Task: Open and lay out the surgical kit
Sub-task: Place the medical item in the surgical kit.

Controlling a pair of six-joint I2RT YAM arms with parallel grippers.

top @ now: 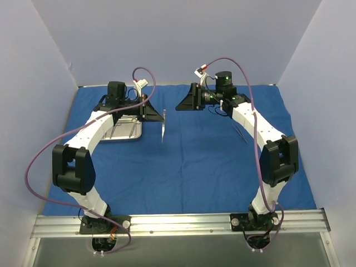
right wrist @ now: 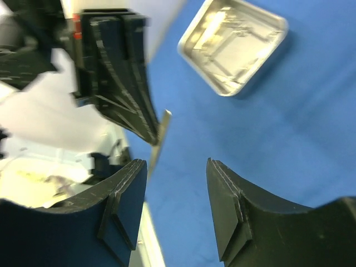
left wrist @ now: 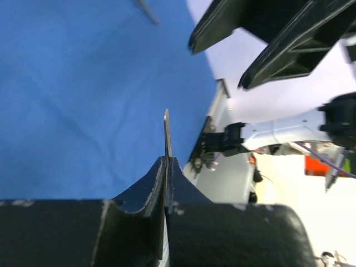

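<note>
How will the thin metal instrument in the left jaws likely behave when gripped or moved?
The instrument is probably stiff: it stands straight out of the shut left jaws without sagging. Its polished, narrow faces look slippery, so it may pivot in a pinch. Likely light, being so thin.

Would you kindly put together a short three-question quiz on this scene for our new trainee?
1. True or false: the left hand is shut on a thin silver metal instrument.
2. Multiple choice: the shallow shiny steel tray lies A) on the royal-blue cloth, B) on a wooden shelf, C) inside a cardboard box.
3. Fill in the gap: the right hand faces the left one with its jaws ____ and nothing between them.
Key: 1 true; 2 A; 3 open.
</note>
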